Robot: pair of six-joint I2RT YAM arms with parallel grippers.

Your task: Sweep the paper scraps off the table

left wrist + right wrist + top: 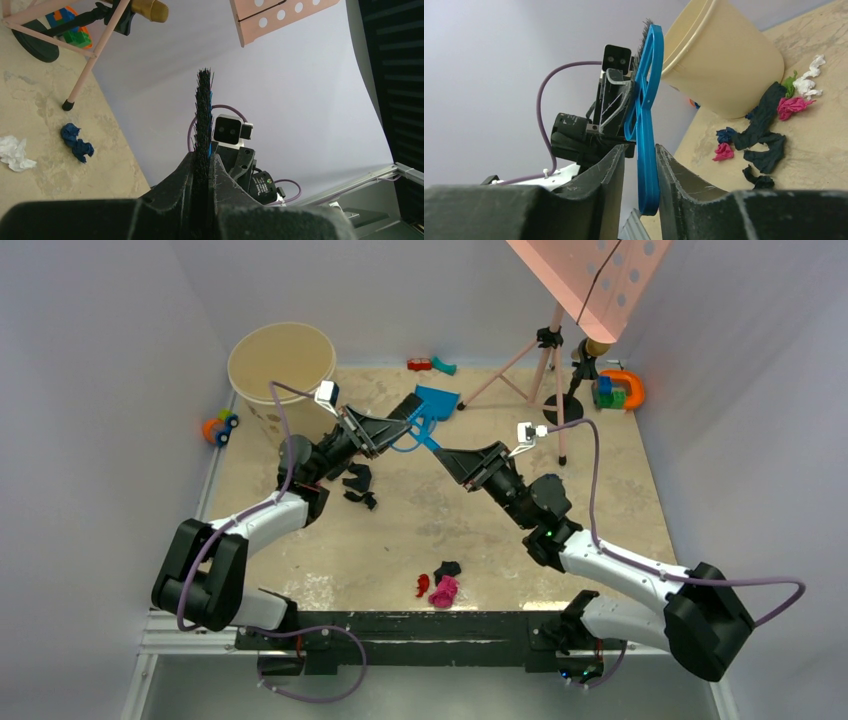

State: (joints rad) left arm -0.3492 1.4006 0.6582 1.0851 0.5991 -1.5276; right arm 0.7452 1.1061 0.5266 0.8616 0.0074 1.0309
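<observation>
Beige worn surface [400,540], white walls all round. Top view: cream bucket [282,365] at the far left, blue dustpan [438,400] lying just right of it. Left claw [410,414] and right claw [446,454] meet almost tip to tip near the dustpan, with a blue-handled brush [425,436] between them. Paper scraps [358,486]: a dark clump lies beside the left arm's wrist, and a black, red and magenta clump sits near the black front edge, centre. Toy car [220,427] is at the left edge, beside the bucket.

Left wrist view: left claw [202,162] is clenched on the brush [203,120], black bristles pinched between both fingers and sticking straight up. Paper scraps [76,142] lie on the surface [45,100] at left, one navy and one white, well apart from the claw.

Right wrist view: right claw [640,150] straddles the blue loop handle of the brush [646,100]. One finger is touching and there is a thin gap at the other, so I cannot tell whether it is clamped. Bucket [719,60] is behind. Paper scraps [769,135] are scattered at its foot, navy, black, magenta, white and one green bit.
</observation>
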